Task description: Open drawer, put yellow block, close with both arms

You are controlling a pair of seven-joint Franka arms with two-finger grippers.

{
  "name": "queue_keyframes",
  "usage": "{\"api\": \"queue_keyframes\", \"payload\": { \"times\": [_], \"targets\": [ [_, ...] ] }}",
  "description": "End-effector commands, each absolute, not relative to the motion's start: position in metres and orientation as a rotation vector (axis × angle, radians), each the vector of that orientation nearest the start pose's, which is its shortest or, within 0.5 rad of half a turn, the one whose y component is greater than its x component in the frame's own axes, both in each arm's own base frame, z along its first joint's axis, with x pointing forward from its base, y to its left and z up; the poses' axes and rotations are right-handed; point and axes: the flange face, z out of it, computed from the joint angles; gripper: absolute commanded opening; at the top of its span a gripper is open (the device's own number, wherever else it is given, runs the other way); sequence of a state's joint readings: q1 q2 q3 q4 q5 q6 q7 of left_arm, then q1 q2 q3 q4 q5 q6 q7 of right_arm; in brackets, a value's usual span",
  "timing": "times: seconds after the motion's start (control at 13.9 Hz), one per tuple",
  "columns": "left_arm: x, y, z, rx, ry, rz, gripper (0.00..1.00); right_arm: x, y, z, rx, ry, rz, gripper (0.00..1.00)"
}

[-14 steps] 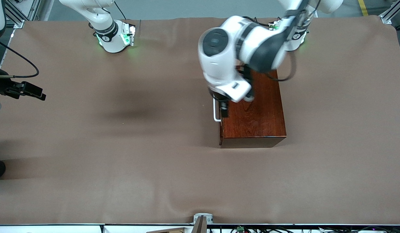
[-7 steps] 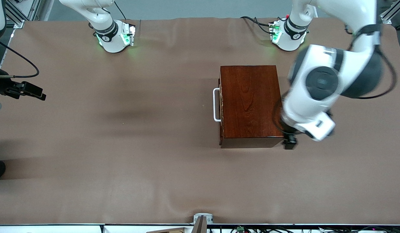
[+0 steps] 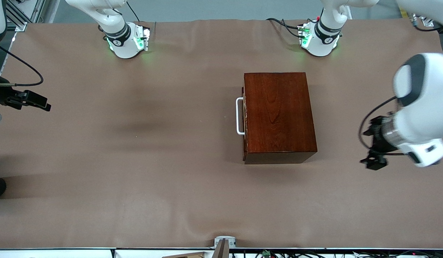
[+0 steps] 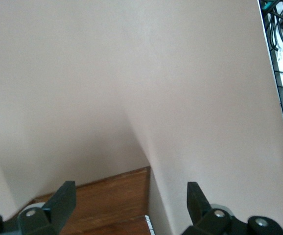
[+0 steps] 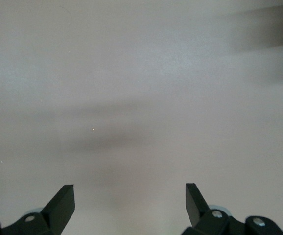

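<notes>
I see the glossy dark reddish-brown wooden box (image 3: 279, 116) sitting on the brown cloth-covered table (image 3: 135, 161), toward the left arm's end of it, with clear wood grain across its flat top. The drawer (image 3: 245, 118) is pushed fully in, so only a thin pale strip of its front shows at the box face that looks toward the right arm's end, and its white U-shaped bar handle (image 3: 239, 116) stands out from that face. I cannot find the yellow block in any view. My left arm's black two-finger gripper (image 3: 375, 162) hangs over bare cloth near the left arm's end of the table, apart from the box; in the left wrist view its fingers (image 4: 63, 203) are spread wide with nothing between them, and a corner of the box top (image 4: 109, 205) shows below. My right arm waits at the other end of the table, its black gripper (image 3: 33, 100) up over the cloth's edge; the right wrist view shows its fingers (image 5: 60, 203) also wide apart and holding nothing, over plain cloth.
</notes>
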State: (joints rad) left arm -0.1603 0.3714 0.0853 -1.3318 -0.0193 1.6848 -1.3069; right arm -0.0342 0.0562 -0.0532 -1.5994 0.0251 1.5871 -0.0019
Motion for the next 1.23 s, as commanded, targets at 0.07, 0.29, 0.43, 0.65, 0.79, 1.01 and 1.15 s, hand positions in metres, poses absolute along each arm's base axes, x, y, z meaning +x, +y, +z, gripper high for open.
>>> {"api": "queue_keyframes", "payload": {
  "times": [0.07,0.29,0.43,0.65,0.79,1.01,1.15],
  "targets": [
    [0.616,-0.050,0.545,-2.767,-1.516,0.047,1.00,0.566,-0.048,0.585,-3.116,0.128,0.104,1.00],
    [0.589,-0.031,0.559,-2.912,-1.252,0.048,1.00,0.566,-0.048,0.585,-3.116,0.128,0.101,1.00],
    [0.575,-0.029,0.562,-3.011,-0.996,0.062,1.00,0.566,-0.048,0.585,-3.116,0.128,0.101,1.00],
    [0.554,-0.028,0.581,-3.100,-0.717,0.048,1.00,0.566,-0.048,0.585,-3.116,0.128,0.101,1.00],
    [0.548,-0.030,0.594,-3.130,-0.594,0.022,1.00,0.566,-0.048,0.585,-3.116,0.128,0.101,1.00],
    [0.541,-0.023,0.610,-3.177,-0.290,0.005,1.00,0.566,-0.048,0.585,-3.115,0.128,0.104,1.00],
    [0.540,-0.022,0.620,-3.173,-0.135,0.022,1.00,0.566,-0.047,0.585,-3.115,0.126,0.104,1.00]
  ]
}}
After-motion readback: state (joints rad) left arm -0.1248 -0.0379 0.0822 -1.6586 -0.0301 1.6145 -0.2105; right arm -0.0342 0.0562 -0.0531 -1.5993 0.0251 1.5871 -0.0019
